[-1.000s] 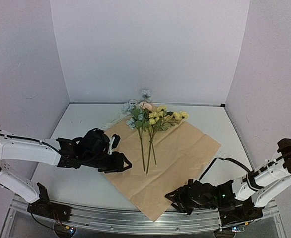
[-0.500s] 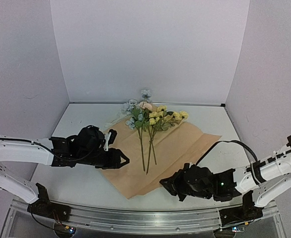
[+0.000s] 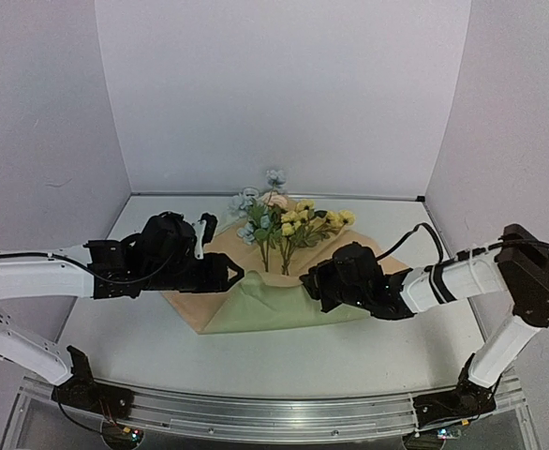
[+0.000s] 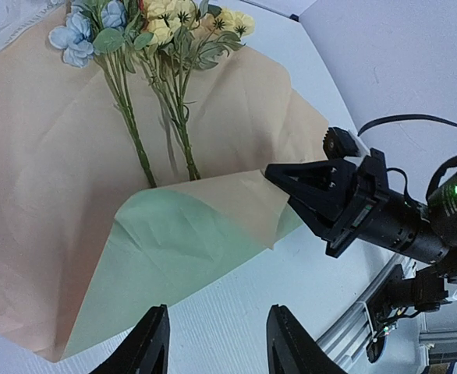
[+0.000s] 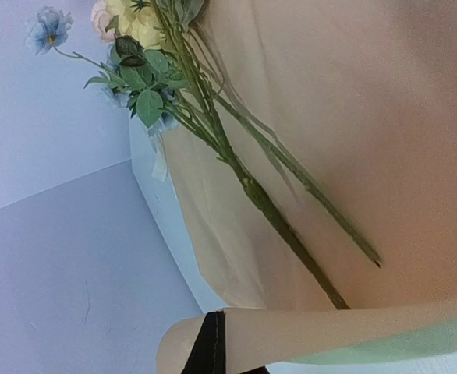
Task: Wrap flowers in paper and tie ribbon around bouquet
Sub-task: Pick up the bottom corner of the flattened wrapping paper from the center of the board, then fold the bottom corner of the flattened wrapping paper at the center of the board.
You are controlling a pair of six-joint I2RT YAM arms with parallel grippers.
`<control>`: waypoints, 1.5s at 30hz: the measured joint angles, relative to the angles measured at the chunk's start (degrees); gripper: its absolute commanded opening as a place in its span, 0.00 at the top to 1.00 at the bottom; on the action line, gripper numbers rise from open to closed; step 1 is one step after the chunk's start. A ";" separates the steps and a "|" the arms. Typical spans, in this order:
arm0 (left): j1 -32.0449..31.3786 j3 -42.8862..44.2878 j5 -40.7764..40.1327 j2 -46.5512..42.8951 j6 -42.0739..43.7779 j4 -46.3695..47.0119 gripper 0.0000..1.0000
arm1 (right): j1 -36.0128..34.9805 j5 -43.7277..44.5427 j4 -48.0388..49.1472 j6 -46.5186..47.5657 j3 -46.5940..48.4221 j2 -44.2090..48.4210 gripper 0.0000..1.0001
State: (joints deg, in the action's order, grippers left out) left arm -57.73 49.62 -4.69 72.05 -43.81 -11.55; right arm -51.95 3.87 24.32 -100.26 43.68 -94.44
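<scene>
The wrapping has only just begun. The paper [image 3: 260,314] lies on the table [image 3: 368,361] with its tan side up, and the flowers [image 3: 284,225] rest along its middle, blooms at the far corner and stems pointing toward the arms. The near corner is folded up and over the stem ends, so a wedge of the green side shows. The right gripper [image 3: 309,281] is clenched on the tip of that folded corner and holds it over the stems. The left gripper [image 4: 217,343] hangs just above the left part of the sheet, its fingers apart with nothing between them. Both side corners are flat and not yet rolled in, so no cone is formed. A pale strip beside the blooms at the far edge looks like the ribbon [image 4: 22,17]; it is not around anything. Left to do, by my reading: folding both sides over, gathering the waist and tying.
</scene>
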 measured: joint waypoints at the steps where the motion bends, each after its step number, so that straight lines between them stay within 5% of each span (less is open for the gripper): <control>1: 0.76 0.61 0.61 0.93 0.39 -0.01 0.60 | 1.22 -1.11 0.76 0.15 1.32 -2.08 1.00; 8: 5.67 4.68 8.60 11.58 2.80 0.47 0.67 | 6.49 -5.81 3.68 1.08 5.59 -10.51 1.00; 16: 8.41 9.89 18.56 25.35 4.36 1.12 0.68 | 8.38 -5.10 6.60 1.26 2.10 -10.15 1.00; 34: 15.00 14.14 28.98 34.99 6.92 2.67 0.77 | 11.33 -8.67 7.85 2.23 1.76 -13.43 0.99; 41: 15.84 15.27 31.12 41.10 7.77 2.40 0.79 | 11.33 -9.45 7.58 4.68 2.99 -13.06 0.58; 45: 15.84 17.27 30.34 42.10 7.93 1.79 0.79 | 11.32 -9.48 5.43 8.80 3.01 -10.45 0.44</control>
State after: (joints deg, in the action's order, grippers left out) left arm -41.89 66.90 25.65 114.15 -35.88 -9.76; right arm -40.63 -5.61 29.75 -91.46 46.70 -104.90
